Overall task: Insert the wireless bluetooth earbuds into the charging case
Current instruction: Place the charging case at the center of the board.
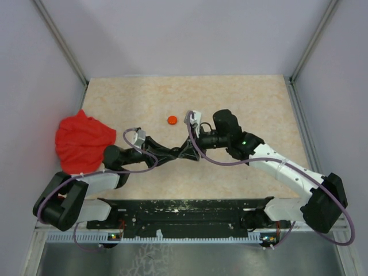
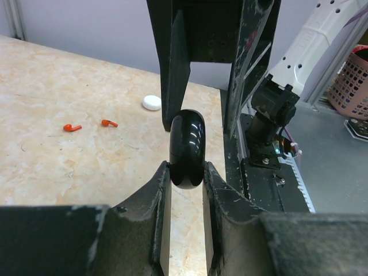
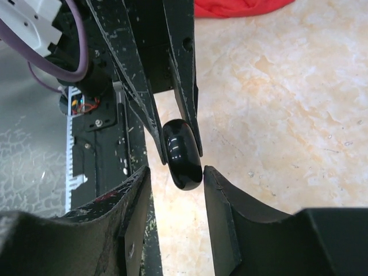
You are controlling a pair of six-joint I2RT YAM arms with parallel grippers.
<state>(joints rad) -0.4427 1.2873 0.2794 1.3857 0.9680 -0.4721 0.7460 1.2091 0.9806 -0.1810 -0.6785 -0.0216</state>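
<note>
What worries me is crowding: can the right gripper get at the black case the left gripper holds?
Probably yes: the right gripper faces the black case with open jaws either side of its free end, nothing between.

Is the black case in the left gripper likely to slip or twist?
Probably slippery: the black case is glossy and rounded. It looks rigid, undented where the left gripper pinches it. Pinched only near one end, it may pivot if nudged.
</note>
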